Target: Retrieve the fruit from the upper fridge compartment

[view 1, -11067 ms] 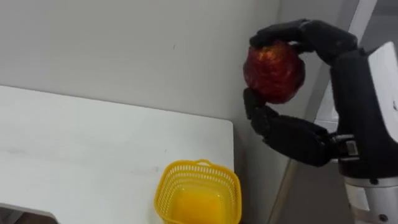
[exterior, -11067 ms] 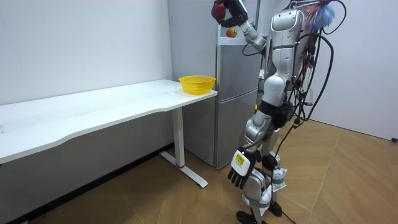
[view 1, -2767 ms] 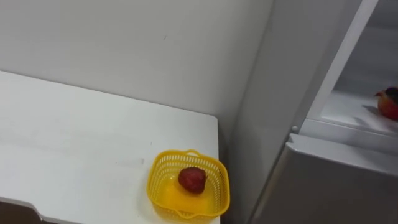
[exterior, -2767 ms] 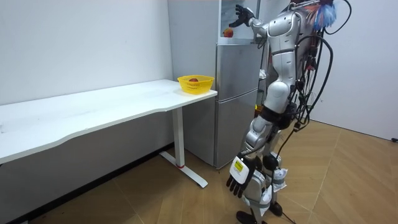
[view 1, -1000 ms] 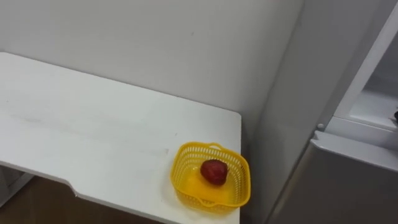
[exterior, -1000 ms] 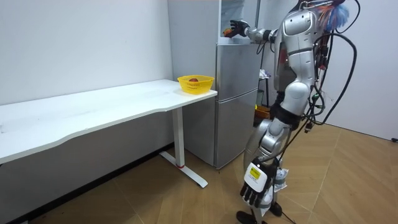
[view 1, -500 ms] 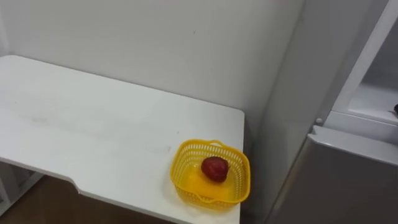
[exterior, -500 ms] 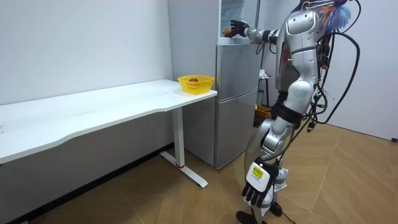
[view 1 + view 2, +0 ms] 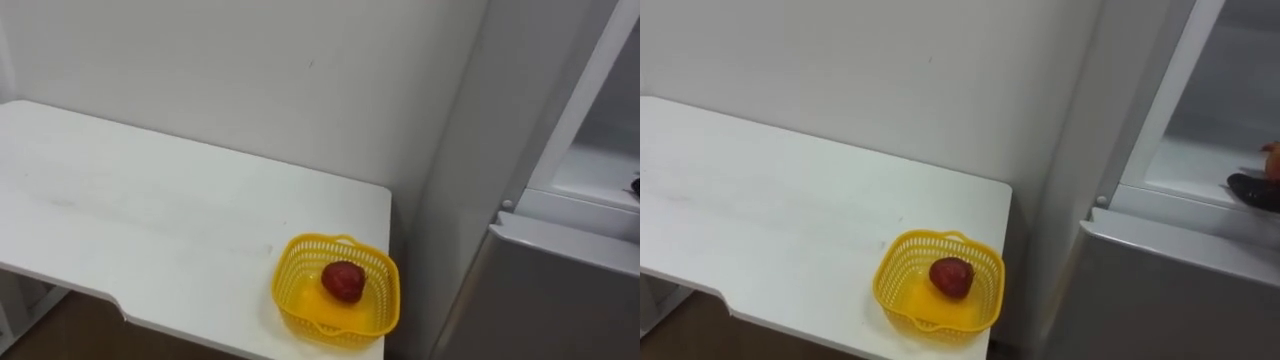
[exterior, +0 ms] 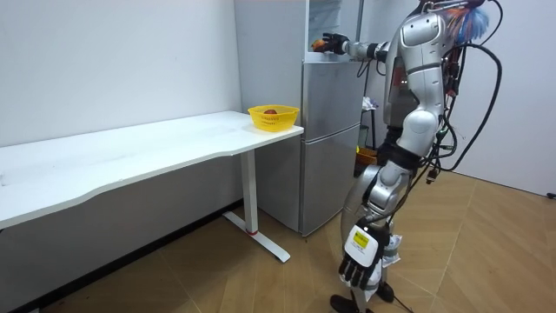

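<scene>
A yellow basket (image 9: 290, 270) sits at the white table's (image 9: 150, 220) right end, beside the fridge, with a red fruit (image 9: 343, 281) lying in it. The upper fridge compartment (image 9: 1190, 165) stands open. My right hand (image 9: 1252, 190) reaches onto its shelf from the right, with dark fingers lying low on the shelf. A second red fruit (image 9: 1272, 155) peeks just above that hand, and whether it is grasped is hidden. In the room view my right hand (image 10: 334, 42) sits at the fridge's top compartment, while my left hand (image 10: 358, 252) hangs open near my knee.
The fridge's lower door (image 9: 560, 300) is closed and stands right against the table's end. A plain wall (image 9: 250, 70) runs behind the table. I stand on the wooden floor (image 10: 486, 261) in front of the fridge, reaching into it.
The red fruit my right hand held 11 s ago now lies in the basket, and that hand has gone back into the upper fridge. Over the last second only the camera shifted slightly.
</scene>
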Tool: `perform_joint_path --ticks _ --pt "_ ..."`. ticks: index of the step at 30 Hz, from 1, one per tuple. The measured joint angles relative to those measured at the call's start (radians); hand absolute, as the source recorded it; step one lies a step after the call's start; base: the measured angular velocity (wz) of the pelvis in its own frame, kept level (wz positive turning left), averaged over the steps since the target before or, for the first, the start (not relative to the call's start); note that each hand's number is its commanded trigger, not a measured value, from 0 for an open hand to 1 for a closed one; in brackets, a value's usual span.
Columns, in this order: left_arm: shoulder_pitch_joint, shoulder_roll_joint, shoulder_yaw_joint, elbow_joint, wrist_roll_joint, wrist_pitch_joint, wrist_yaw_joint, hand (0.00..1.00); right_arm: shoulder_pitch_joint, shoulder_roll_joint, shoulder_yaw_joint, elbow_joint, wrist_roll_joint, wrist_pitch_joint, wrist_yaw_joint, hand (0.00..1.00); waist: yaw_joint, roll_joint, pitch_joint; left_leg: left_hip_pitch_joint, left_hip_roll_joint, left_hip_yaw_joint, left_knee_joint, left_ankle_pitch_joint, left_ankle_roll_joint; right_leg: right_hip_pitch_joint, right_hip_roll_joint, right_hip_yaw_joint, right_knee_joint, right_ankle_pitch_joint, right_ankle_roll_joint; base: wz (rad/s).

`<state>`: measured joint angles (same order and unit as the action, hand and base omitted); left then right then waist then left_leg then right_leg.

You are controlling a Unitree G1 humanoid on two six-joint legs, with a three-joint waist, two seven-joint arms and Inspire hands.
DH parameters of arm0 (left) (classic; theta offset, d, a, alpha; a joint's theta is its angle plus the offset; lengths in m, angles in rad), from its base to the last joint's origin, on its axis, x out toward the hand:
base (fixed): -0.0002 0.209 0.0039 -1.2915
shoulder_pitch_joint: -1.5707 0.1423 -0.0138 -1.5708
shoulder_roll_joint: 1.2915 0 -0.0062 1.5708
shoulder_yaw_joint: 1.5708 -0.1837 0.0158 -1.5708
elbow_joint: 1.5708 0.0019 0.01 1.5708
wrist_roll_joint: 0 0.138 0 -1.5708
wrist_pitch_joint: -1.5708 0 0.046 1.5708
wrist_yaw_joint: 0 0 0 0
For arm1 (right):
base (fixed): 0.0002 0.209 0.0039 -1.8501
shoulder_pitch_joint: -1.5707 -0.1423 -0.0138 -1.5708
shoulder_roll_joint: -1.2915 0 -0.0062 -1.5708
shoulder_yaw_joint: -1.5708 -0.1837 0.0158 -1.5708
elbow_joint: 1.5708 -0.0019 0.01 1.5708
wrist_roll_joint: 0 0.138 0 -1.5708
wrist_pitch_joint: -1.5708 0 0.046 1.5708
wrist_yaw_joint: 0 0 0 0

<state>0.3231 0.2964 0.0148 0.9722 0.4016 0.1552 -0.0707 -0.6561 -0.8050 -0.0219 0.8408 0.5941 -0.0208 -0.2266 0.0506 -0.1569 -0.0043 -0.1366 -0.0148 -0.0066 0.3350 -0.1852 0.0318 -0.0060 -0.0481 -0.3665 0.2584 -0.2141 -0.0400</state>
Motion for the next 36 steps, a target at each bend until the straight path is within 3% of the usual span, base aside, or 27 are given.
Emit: perform_joint_path --ticks 6,14,34,35,36 --pt "0.001 0.000 0.001 0.000 0.001 0.013 -0.001 0.00 -0.029 -0.004 0.001 0.049 0.071 0.000 0.076 0.00 -0.012 -0.001 -0.0007 0.010 0.000 0.001 -0.006 0.001 -0.001 0.008 -0.001 0.000 -0.001 0.000 0.000 0.00" --pt "-0.005 0.001 0.003 -0.008 0.000 0.010 -0.001 0.00 -0.032 -0.040 0.039 0.129 0.156 -0.004 0.201 0.00 -0.014 -0.007 -0.0021 0.017 0.001 0.001 -0.006 0.000 -0.001 0.015 0.001 0.000 -0.006 0.001 -0.002 0.00" --pt "-0.007 0.007 0.003 -0.008 0.001 -0.011 -0.008 0.00 -0.034 -0.061 0.037 0.155 0.155 -0.012 0.296 0.00 -0.014 -0.007 0.0000 0.017 0.002 0.002 -0.006 0.000 -0.002 0.014 0.002 0.001 -0.006 0.001 -0.002 0.00" --pt "-0.007 0.007 0.003 -0.008 0.001 -0.011 -0.009 0.00 -0.034 -0.061 0.037 0.155 0.155 -0.012 0.296 0.08 -0.014 -0.007 0.0004 0.017 0.002 0.003 -0.006 0.000 -0.002 0.012 0.002 0.001 -0.006 0.001 -0.002 0.00" --pt "-0.008 0.008 0.003 -0.008 0.001 -0.011 -0.009 0.00 -0.034 -0.061 0.037 0.155 0.155 -0.013 0.296 0.40 -0.013 -0.007 0.0010 0.017 0.002 0.003 -0.006 0.000 -0.002 0.010 0.002 0.002 -0.006 0.001 -0.002 0.00"
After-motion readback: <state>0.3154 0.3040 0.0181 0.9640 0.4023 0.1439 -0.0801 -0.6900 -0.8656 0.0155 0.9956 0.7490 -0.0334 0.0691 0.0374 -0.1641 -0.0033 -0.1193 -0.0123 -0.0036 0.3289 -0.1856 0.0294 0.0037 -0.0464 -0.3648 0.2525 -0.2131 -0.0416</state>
